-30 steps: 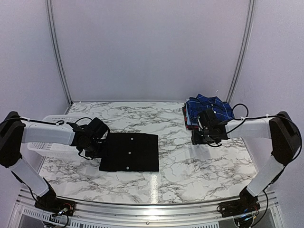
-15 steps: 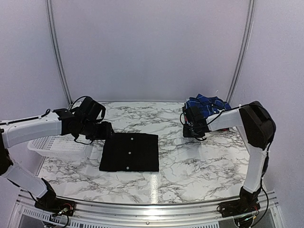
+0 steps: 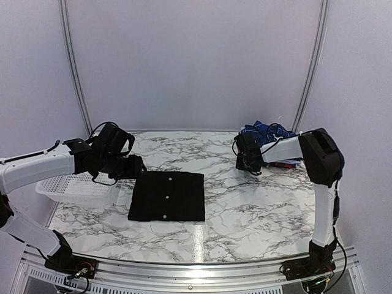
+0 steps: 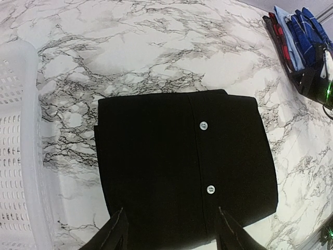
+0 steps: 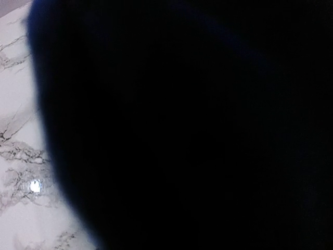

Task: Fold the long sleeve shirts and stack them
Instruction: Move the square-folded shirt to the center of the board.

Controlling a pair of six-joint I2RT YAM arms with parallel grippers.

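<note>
Left wrist view: folded plain black button-up cloth shirt (image 4: 156,156) lies flat on the marble table (image 4: 156,47); left gripper (image 4: 170,213) hovers over its edge, fingers apart. Right gripper (image 3: 248,158) sits at the blue plaid shirt stack (image 3: 269,132), state indeterminable. Folding appears complete; next, grasp and stack.

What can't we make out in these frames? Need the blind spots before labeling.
1. Right wrist view: almost all dark, with something close against the lens. The right arm's fingers are unseen, so open or shut is unknown.
2. Top view: the right gripper is too small to read. The arm covers part of the shirt stack, so the count is unclear.
3. Left wrist view: the basket is cut by the left edge, and the black shirt by the bottom edge.
</note>
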